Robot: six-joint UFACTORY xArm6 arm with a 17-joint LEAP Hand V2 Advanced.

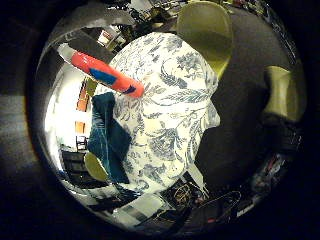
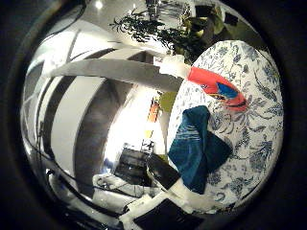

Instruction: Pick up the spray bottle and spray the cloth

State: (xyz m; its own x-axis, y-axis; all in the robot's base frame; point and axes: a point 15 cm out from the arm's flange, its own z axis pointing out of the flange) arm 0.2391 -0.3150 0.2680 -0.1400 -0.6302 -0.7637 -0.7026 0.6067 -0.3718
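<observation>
While the spray bottle (image 1: 107, 75) seems to lie on the floral tablecloth (image 1: 175, 100) beside the teal cloth (image 2: 196, 148), probably staged for reach, I cannot tell whether the hand (image 2: 168, 184) is released or clenched

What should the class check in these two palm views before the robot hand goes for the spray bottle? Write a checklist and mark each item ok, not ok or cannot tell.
1. Spray bottle in view, lying on the patterned tablecloth: ok.
2. Blue cloth in view on the same tablecloth: ok.
3. Bottle and cloth lie apart, so the bottle can be taken alone: ok.
4. Bottle already held: not ok, it lies free.
5. Robot hand open and ready: cannot tell.
6. Which way the nozzle points: cannot tell.
</observation>
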